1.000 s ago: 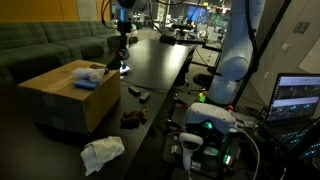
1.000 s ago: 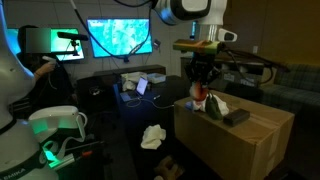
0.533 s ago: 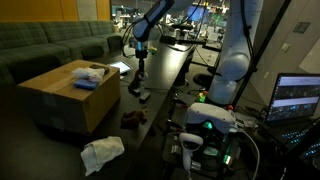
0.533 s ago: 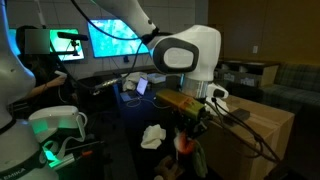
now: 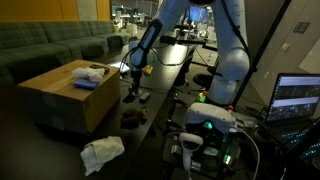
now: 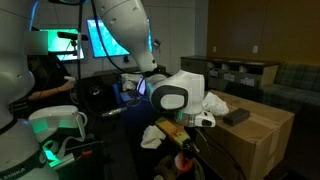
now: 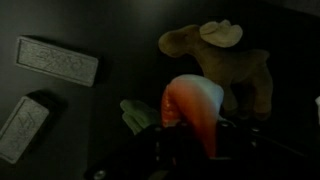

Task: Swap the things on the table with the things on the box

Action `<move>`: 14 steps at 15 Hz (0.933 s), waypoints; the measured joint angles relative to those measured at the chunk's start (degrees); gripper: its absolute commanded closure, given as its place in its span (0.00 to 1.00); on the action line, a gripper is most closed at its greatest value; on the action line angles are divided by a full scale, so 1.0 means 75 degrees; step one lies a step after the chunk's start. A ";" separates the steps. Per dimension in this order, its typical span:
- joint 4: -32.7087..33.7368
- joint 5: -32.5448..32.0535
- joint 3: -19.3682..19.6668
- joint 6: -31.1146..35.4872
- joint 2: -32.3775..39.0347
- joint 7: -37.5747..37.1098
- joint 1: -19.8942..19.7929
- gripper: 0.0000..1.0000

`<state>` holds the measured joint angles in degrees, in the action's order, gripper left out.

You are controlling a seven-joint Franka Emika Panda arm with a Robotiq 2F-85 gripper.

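Observation:
My gripper (image 7: 190,142) is shut on an orange and white soft thing (image 7: 192,103) and holds it low over the black table (image 5: 168,58). In both exterior views the gripper (image 5: 133,90) (image 6: 184,152) hangs beside the tan cardboard box (image 5: 60,98) (image 6: 262,132). The orange thing (image 6: 183,159) shows below the wrist. A brown stuffed animal with pale antlers (image 7: 226,58) lies on the table just beyond it. On the box top rest a blue and white item (image 5: 88,78), a dark flat bar (image 6: 236,116) and a white thing (image 6: 215,103).
Two grey rectangular blocks (image 7: 58,60) (image 7: 22,125) lie on the table. A dark object (image 5: 133,118) sits at the table's near edge. A white cloth (image 5: 102,152) lies on the table. Monitors and a laptop (image 5: 298,98) stand around.
The arm has swung from over the box out and down to the table, carrying the orange and white thing. Its grip has stayed shut.

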<state>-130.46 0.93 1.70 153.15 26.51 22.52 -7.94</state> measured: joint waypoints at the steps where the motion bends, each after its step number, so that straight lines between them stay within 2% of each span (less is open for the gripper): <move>1: 0.0048 0.0000 -0.0054 0.0247 0.0202 -0.0298 0.0080 0.56; 2: 0.0108 0.0000 -0.0092 0.0430 0.0378 -0.0570 0.0163 0.51; 8: 0.0483 0.0004 -0.0115 0.0800 0.0873 -0.1612 0.0379 0.04; 11: 0.0580 0.0042 -0.0034 0.0811 0.0873 -0.1989 0.0272 0.00; 14: 0.0600 0.0026 0.0340 0.0980 0.0879 -0.2486 0.0291 0.00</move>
<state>-125.97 1.12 4.25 160.50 33.11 3.88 -5.75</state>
